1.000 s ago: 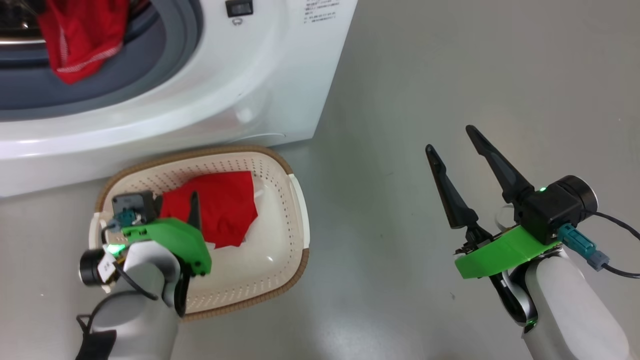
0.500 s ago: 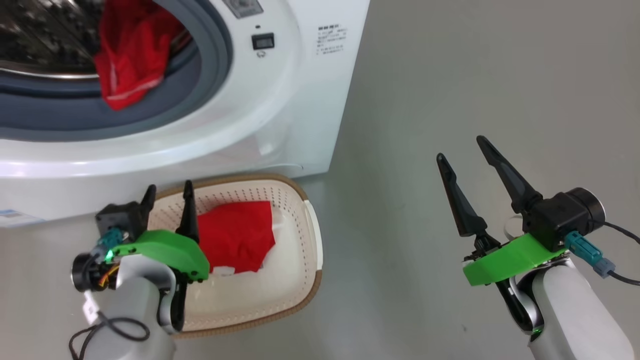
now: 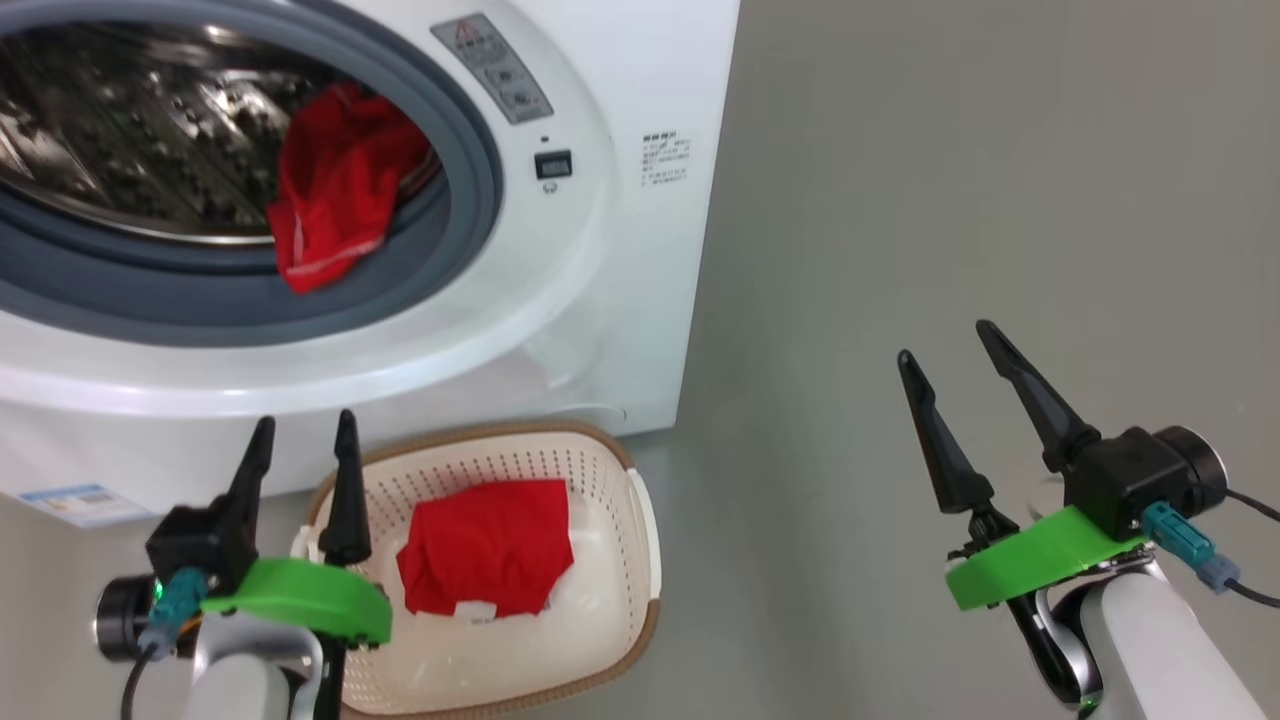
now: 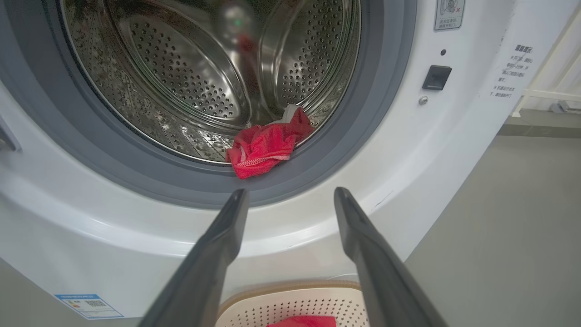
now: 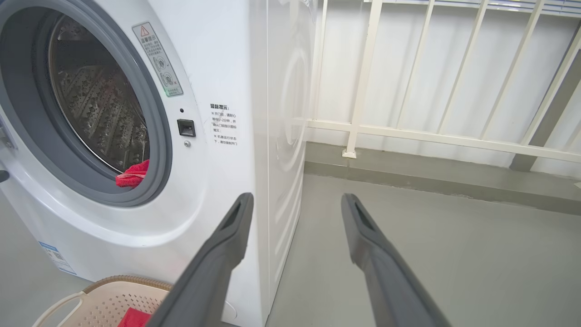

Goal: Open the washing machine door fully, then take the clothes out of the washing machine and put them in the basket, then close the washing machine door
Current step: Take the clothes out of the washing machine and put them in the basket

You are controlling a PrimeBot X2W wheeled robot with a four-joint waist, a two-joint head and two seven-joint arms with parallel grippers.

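So the big white front-loading washing machine (image 3: 600, 250) has its mouth wide open to the head camera, with the grey rubber ring (image 3: 470, 200) and the perforated steel drum (image 3: 130, 130) in plain sight. One bright red crumpled garment with white stitched trim (image 3: 335, 215) sits at the lower right lip of the drum and flops out onto the ring. In the left wrist view there's a bit of white poking up behind it, can't tell what it is. The small cream perforated plastic basket with the brown woven-look rim (image 3: 520, 465) stands on the grey floor (image 3: 950, 200) just in front of the machine's bottom edge, near its right front corner. A second red garment (image 3: 490, 545) lies across the middle of it, with a scrap of white at its near edge. The left gripper (image 3: 305, 422) hovers over the basket's left rim, fingers spread apart with nothing between them, pointing up at the machine front below the ring. The right gripper (image 3: 945, 342) is also spread and holding nothing, well to the right of the machine's corner over bare floor. The right wrist view shows a wide strip of floor running from the machine's side panel back to a cream metal railing (image 5: 408, 131).
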